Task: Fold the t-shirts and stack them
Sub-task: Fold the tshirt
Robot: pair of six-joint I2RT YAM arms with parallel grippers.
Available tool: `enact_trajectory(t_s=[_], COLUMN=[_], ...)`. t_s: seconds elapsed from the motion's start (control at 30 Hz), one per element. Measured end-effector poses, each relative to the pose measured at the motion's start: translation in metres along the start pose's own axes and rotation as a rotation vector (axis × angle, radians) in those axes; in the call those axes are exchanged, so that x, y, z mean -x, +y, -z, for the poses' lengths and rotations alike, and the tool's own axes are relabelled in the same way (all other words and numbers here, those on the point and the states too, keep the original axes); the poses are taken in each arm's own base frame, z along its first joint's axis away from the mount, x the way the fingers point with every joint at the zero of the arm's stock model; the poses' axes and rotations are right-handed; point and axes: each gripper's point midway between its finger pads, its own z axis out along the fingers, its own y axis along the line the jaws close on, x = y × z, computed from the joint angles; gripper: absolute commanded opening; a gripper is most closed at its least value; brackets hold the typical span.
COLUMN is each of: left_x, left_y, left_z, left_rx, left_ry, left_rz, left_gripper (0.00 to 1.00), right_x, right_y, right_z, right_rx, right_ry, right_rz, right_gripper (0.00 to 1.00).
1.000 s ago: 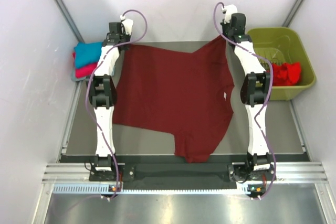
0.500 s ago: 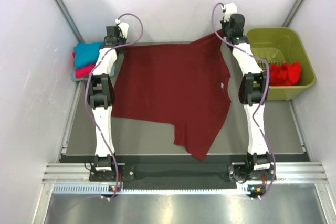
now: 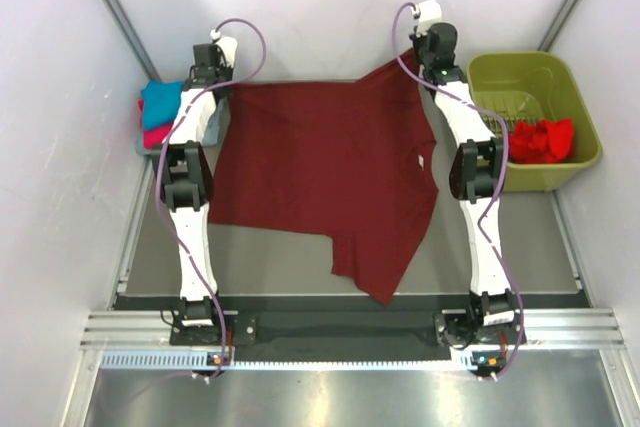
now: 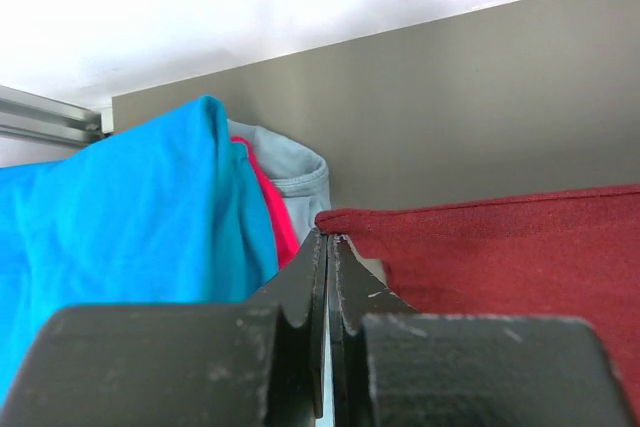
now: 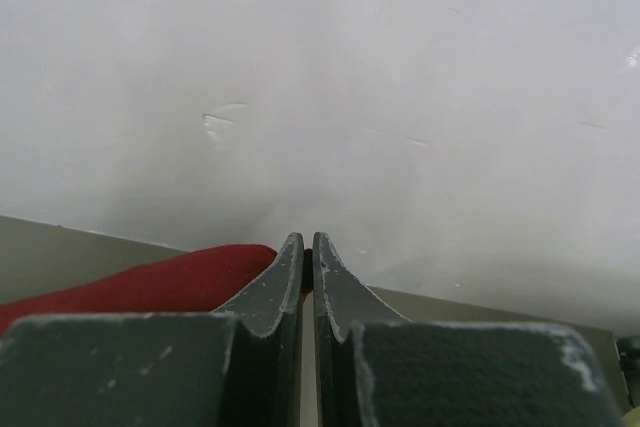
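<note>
Shirts: five, one of each colour: maroon shirt (image 3: 330,177), teal shirt (image 3: 165,99), pink shirt (image 3: 158,134), grey-blue shirt (image 4: 300,172), red shirt (image 3: 545,137).
Hands: two.
Basket: one (image 3: 530,67), olive green, far right, on the surface's far-right corner.
Left hand (image 4: 328,237): clenched, fingers pressed together on the maroon shirt's far-left corner, just beside the stack.
Right hand (image 5: 308,239): clenched on the maroon shirt's far-right corner, raised close to the back wall (image 5: 400,97).
Maroon shirt: spread flat over the middle of the surface (image 3: 270,262), far edge stretched between the two hands, lowest point near the front edge.
Stack: far-left corner, teal on top, pink under it, grey-blue showing behind in the left wrist view.
Red shirt: crumpled inside the basket, against its right side.
Edges: far edge of the maroon shirt along the surface's back edge; right side close under the right arm.
Open room: grey surface showing at near left below the shirt, and a narrow strip at near right.
</note>
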Motion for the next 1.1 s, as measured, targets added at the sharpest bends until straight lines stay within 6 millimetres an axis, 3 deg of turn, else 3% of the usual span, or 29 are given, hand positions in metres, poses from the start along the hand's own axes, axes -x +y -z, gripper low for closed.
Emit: enact_trajectory(t_s=[0.23,0.37,0.6,0.8,1.1], left_x=[0.005,0.004,0.011,0.003,-0.012], left_y=[0.002,0.002,0.004,-0.004,-0.008], left_z=[0.007,0.013,0.025,0.029,0.052], left_rx=[0.0,-0.011,-0.054,-0.108,-0.16], left_ry=[-0.007,-0.004,-0.019,0.013,0.06], left_rz=[0.001,0.001,0.0,0.0,0.011], left_gripper=[0.0,0.0,0.0,0.0,0.0], right_x=[-0.001,-0.012,-0.003,0.012,-0.029], right_y=[0.001,0.002,0.005,0.007,0.02], right_z=[0.001,0.015,0.077,0.13,0.183], right_rx=[0.002,0.027,0.118,0.171,0.231], right_ry=[0.008,0.082,0.197,0.237,0.383], right_rz=[-0.001,-0.001,-0.001,-0.018,-0.038], right_gripper=[0.0,0.0,0.0,0.0,0.0])
